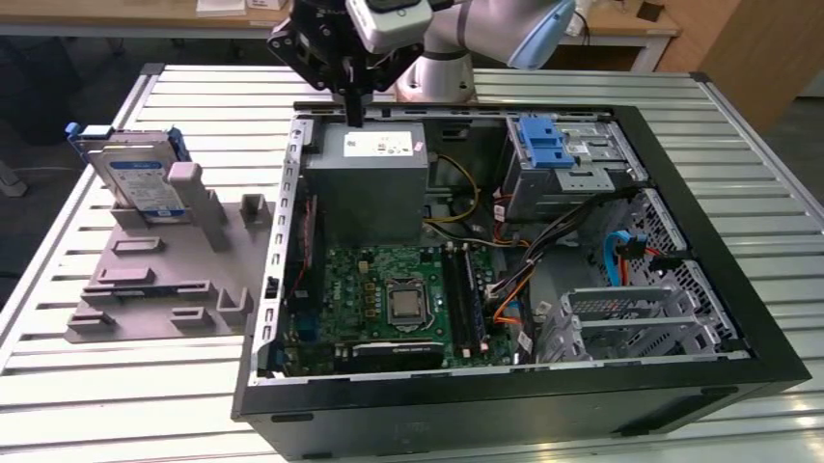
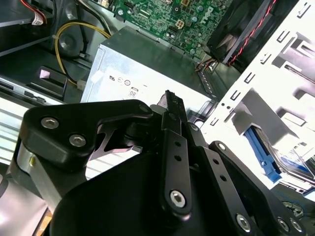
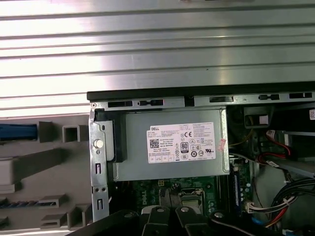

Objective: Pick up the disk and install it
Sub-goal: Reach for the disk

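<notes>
Closest to the lens in the second wrist view, the gripper [image 2: 170, 97] has its fingers pressed together with nothing between them. We see it hanging over the far rim of the case [image 1: 515, 420], above the grey box [image 1: 373, 183] that sits inside the case.

The disk [image 1: 134, 178] stands on edge in a grey fixture [image 1: 154, 289] on the table [image 1: 77, 405]. It is outside the case, off the wall on the exterior view's left, and well apart from the gripper.

We judge the pickup as not yet begun: this is step 1 of 2, with nothing grasped and nothing installed. That pickup, in our reading, calls for opened jaws lined up with the disk's top edge, clear of the fixture's posts.

The arm [image 1: 515, 29] reaches in from beyond the case's far wall, wrist turned so the fingers point straight down.
</notes>
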Available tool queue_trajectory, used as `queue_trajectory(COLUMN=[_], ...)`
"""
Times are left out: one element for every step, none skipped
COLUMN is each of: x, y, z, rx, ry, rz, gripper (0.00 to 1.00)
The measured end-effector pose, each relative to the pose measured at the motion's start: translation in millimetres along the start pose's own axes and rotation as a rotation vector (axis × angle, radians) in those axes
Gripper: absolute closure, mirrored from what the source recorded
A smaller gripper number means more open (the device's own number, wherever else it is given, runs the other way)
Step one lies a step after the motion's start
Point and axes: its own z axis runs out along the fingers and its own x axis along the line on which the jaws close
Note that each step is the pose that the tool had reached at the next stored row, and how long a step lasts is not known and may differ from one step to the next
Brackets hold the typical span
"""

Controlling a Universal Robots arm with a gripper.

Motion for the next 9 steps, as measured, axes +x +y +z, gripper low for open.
queue_trajectory(x=[0.3,0.7,1.0,1.4,1.7,2.0,2.4,2.8,3.2], y=[0.0,0.0,0.0,0.0,0.0,0.0,0.0,0.0,0.1], z=[0.0,0.0,0.1,0.1,0.1,0.2,0.2,0.2,0.2], rx=[0.0,0.0,0.0,0.0,-0.0001,-0.0001,0.0,0.0,-0.0001], ry=[0.0,-0.0001,-0.0001,0.0,-0.0001,-0.0001,-0.0001,-0.0001,-0.0001], rz=[0.0,0.0,0.0,0.0,0.0,0.0,0.0,0.0,0.0], gripper=[0.89,0.89,0.89,0.89,0.89,0.89,0.89,0.89,0.89])
